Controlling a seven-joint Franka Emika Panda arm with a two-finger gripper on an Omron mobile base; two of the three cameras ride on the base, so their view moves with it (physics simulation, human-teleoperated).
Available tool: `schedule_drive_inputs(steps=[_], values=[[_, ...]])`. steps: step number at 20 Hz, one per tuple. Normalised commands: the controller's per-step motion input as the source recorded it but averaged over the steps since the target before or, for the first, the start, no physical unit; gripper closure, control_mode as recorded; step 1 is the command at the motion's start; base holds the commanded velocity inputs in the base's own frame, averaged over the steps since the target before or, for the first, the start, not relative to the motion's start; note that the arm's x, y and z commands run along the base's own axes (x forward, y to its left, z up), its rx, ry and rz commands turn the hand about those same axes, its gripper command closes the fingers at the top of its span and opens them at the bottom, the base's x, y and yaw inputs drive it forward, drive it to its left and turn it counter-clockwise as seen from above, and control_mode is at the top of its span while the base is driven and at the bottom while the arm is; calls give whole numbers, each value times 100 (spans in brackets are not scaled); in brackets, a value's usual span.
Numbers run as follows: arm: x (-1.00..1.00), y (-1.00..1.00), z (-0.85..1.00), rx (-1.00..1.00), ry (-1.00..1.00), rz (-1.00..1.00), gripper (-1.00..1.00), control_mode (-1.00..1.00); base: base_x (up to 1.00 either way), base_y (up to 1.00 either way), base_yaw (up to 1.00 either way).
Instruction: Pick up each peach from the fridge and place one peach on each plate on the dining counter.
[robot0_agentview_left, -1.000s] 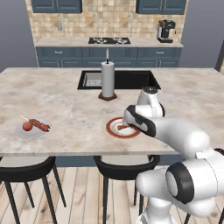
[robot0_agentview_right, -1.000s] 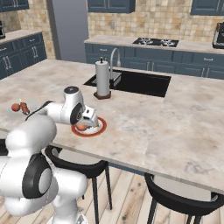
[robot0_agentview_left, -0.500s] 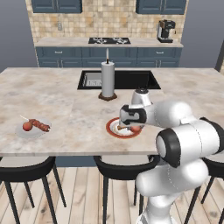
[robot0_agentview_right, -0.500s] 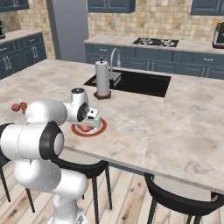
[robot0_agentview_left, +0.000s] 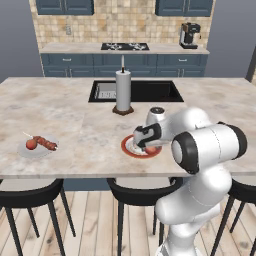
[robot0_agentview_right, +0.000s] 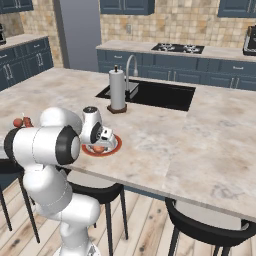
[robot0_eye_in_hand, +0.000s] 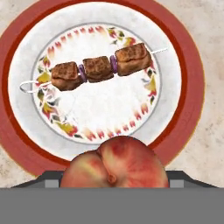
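Hand view looks straight down onto a red-rimmed plate (robot0_eye_in_hand: 192, 83), and nearest the camera a round orange-red peach (robot0_eye_in_hand: 114, 164) fills the lower middle of the picture, between the fingers. The fingers show on either side of the fruit, but whether the jaws grip it or stand clear of it cannot be told. Beyond the peach, on the white centre of the plate with its flowered inner ring, lies a skewer (robot0_eye_in_hand: 98, 68) of three brown meat chunks, slightly tilted.

From the left base view, the white arm curls low over the near edge of the dining counter (robot0_agentview_left: 70, 125), and the gripper (robot0_agentview_left: 146, 144) hangs just above the red-rimmed plate (robot0_agentview_left: 127, 150), with a bit of the peach (robot0_agentview_left: 151, 149) showing under it. Further left on the same counter sits a pale grey plate (robot0_agentview_left: 22, 150) carrying a second peach (robot0_agentview_left: 31, 144) touching a brown-red skewer (robot0_agentview_left: 46, 143). Behind the arm stands an upright paper towel roll (robot0_agentview_left: 123, 91) beside the inset black sink (robot0_agentview_left: 150, 91).

From the right base view, the gripper (robot0_agentview_right: 102, 141) is over the red-rimmed plate (robot0_agentview_right: 114, 148), and the peach (robot0_agentview_right: 99, 148) shows beneath it. Farthest back runs a blue-cabinet counter with a gas hob (robot0_agentview_left: 125, 46) and a coffee machine (robot0_agentview_left: 189, 35)
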Motion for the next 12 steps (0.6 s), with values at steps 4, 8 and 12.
schedule_drive_inputs(steps=[4,8,12], values=[[31,8,-24,0,0,0,100,-100,0,0,0],[32,1,-20,0,0,0,100,-100,0,0,0],[21,0,-14,0,0,0,-100,-100,0,0,0]])
